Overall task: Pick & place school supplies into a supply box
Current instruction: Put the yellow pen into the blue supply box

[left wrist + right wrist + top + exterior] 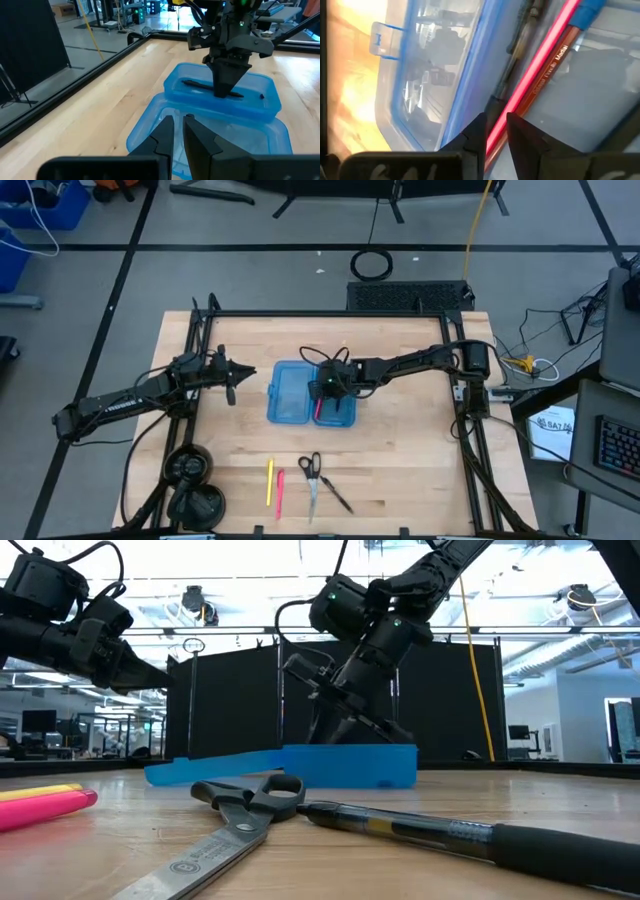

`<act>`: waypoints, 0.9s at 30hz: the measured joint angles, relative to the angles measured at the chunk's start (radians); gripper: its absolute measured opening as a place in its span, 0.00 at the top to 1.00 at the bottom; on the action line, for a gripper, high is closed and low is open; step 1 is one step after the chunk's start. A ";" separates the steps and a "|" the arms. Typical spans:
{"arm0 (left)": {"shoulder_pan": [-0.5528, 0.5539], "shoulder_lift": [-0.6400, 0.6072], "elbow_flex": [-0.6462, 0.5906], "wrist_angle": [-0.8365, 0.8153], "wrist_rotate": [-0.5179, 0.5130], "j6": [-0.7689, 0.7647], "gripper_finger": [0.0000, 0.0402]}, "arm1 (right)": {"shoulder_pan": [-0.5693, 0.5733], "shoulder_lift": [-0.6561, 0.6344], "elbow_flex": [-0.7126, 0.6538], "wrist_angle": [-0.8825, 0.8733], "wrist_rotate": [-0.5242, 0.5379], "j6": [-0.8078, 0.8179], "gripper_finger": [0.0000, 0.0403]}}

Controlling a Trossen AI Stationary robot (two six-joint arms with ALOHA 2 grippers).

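Light wood table top (400,470) w/ black frame rail (330,314) round it. Grey floor (250,275) crossed by dark tape lines; coiled black cable (372,264) behind table. Low view: black curtain panels (235,700), open office w/ bright ceiling lights (560,570) & monitors (520,732)

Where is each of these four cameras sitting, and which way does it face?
High view: above the table, straight down; both arms, supply box.
Low view: at tabletop height, level across; scissors near, right gripper over the box.
Left wrist view: on the left arm, past the left gripper toward the box.
Right wrist view: on the right arm, down into the box; its fingers straddle a red pen.
All four share the box.
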 joint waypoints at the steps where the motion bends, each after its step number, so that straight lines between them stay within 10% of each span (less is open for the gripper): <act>1: 0.000 0.000 0.000 0.000 0.000 0.000 0.90 | 0.000 0.000 0.000 0.000 0.000 -0.003 0.83; 16: 0.000 0.000 0.000 -0.014 0.001 -0.005 0.90 | 0.026 -0.248 0.000 -0.044 -0.015 -0.388 0.83; 27: 0.000 0.000 0.000 0.098 -0.012 -0.058 0.90 | 0.293 -0.641 -0.248 0.006 0.447 -1.015 0.91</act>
